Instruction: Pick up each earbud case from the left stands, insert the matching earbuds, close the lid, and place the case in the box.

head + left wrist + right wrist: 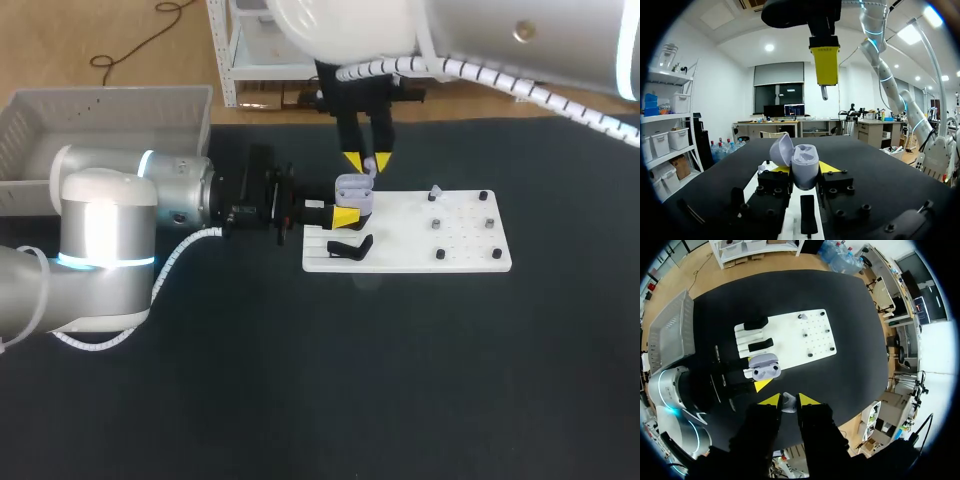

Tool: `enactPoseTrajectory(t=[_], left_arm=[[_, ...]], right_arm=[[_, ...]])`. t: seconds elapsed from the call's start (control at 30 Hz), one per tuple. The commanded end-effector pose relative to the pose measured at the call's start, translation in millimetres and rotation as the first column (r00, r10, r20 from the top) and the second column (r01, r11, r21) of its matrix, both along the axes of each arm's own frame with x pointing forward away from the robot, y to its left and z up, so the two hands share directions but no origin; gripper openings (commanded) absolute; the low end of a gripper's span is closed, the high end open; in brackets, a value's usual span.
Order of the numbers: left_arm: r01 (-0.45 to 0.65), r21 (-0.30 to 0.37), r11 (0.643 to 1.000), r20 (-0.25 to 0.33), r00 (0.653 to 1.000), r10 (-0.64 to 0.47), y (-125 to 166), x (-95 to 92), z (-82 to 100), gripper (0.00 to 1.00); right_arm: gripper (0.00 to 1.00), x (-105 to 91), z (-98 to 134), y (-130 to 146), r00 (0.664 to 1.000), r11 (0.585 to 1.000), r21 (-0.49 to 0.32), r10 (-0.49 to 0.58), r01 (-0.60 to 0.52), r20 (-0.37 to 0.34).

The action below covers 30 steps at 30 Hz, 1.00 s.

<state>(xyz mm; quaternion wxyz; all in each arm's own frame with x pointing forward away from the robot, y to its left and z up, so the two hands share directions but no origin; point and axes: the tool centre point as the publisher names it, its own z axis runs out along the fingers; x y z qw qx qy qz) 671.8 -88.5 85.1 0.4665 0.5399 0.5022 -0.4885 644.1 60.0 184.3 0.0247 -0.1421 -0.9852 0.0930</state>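
Observation:
A lavender earbud case [352, 190] with its lid open is held from two sides over the left end of the white board [420, 245] by my left gripper [345, 214]. In the left wrist view the case [805, 167] stands upright between the yellow tips, its lid [781, 150] tipped back. Just above the case, my right gripper [367, 160] points down, shut on a small pale earbud [370, 166]. In the right wrist view that earbud [788, 402] sits between the fingers of the right gripper [789, 400], above the case [764, 368]. From the left wrist, the right gripper [825, 65] hangs overhead with the earbud [824, 92] sticking out.
A black stand [350, 247] lies on the board's left part, and in the right wrist view two black stands [756, 322] [761, 345] show there. Another earbud [435, 192] and several small pegs sit on the board's right part. A grey bin [100, 120] stands at the far left.

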Motion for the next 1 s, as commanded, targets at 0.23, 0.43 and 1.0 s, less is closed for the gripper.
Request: enactPoseTrajectory(t=[0.23, 0.43, 1.0], left_arm=[[-0.005, -0.002, 1.000, 0.003, 1.000, 0.005, 0, -1.5, -0.4, 0.00], [-0.005, -0.002, 1.000, 0.003, 1.000, 0.005, 0, -1.5, -0.4, 0.00], [-0.005, -0.002, 1.000, 0.003, 1.000, 0.005, 0, -1.5, -0.4, 0.00]], right_arm=[[0.00, 6.2, 0, -4, 0.990, 0.988, -0.071, -0.134, 0.137, 0.041], [0.00, 8.8, 3, -14, 0.965, 0.955, -0.160, -0.230, 0.249, 0.125], [0.00, 8.7, 1, -13, 0.961, 0.952, -0.141, -0.259, 0.272, 0.099]])
